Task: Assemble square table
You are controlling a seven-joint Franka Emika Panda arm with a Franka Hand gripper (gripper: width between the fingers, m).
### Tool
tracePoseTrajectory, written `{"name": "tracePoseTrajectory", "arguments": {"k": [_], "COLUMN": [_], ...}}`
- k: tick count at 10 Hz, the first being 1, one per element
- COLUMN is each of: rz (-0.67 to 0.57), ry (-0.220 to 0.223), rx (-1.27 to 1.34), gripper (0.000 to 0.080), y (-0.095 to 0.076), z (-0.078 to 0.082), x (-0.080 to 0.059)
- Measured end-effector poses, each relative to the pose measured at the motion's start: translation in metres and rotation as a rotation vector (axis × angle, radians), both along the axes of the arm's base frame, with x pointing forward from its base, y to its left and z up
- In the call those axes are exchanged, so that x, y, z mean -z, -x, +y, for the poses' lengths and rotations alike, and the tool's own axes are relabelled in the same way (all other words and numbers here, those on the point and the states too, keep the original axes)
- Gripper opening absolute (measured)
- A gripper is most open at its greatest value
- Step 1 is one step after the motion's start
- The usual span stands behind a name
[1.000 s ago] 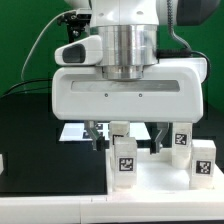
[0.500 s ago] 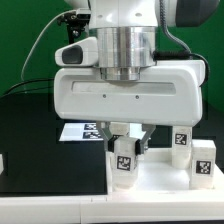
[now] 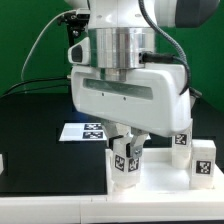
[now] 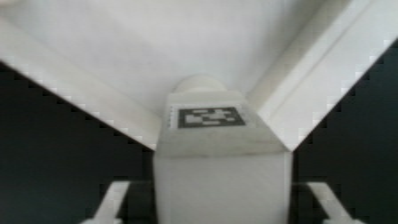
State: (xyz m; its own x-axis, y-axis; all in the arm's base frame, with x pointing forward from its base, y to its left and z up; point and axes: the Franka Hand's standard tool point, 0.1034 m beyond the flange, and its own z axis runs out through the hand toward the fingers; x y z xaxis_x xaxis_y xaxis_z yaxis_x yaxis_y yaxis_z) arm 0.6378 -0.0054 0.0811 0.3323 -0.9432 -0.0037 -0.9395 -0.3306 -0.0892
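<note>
Gripper (image 3: 127,147): hangs low over the near corner of the panel, tilted; fingers closed on a leg, one on each side.
Held leg (image 3: 125,160): short white block with a black-and-white tag on its front, directly beneath the wrist, between the fingertips, leaning slightly.
Held leg, wrist view (image 4: 217,150): fills the centre, tag on its side face, a finger (image 4: 114,198) at each flank.
Square panel (image 3: 160,182): white, flat on the black table (image 3: 40,140), toward the exterior view's right; the held leg stands at its corner nearest the exterior view's left; whether seated in a socket cannot be told.
Panel rim, wrist view (image 4: 107,85): two white raised edges meet in a V behind the held leg.
Other legs: one (image 3: 181,143) at the far side of the panel and one (image 3: 204,162) at the exterior view's right edge, both upright, tags facing forward, apart from the gripper.
Marker board (image 3: 88,130): flat on the table behind the gripper, apart from the panel.
</note>
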Motion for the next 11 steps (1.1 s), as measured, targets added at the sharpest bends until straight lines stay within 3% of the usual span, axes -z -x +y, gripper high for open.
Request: {"name": "tracePoseTrajectory", "arguments": {"k": [2, 5, 6, 7, 11], "rz": [0.023, 0.024, 0.017, 0.009, -0.003], "ry": [-0.051, -0.05, -0.024, -0.011, 0.012], "rx": [0.316, 0.33, 0.139, -0.057, -0.37], "gripper": [0.0284, 0.0285, 0.0459, 0.058, 0.0647], "y": [0.001, 0.0012, 0.0002, 0.0, 0.0006], "z": [0.0002, -0.0001, 0.0, 0.005, 0.0048], "x": [0.0, 0.0002, -0.001, -0.0013, -0.0004]}}
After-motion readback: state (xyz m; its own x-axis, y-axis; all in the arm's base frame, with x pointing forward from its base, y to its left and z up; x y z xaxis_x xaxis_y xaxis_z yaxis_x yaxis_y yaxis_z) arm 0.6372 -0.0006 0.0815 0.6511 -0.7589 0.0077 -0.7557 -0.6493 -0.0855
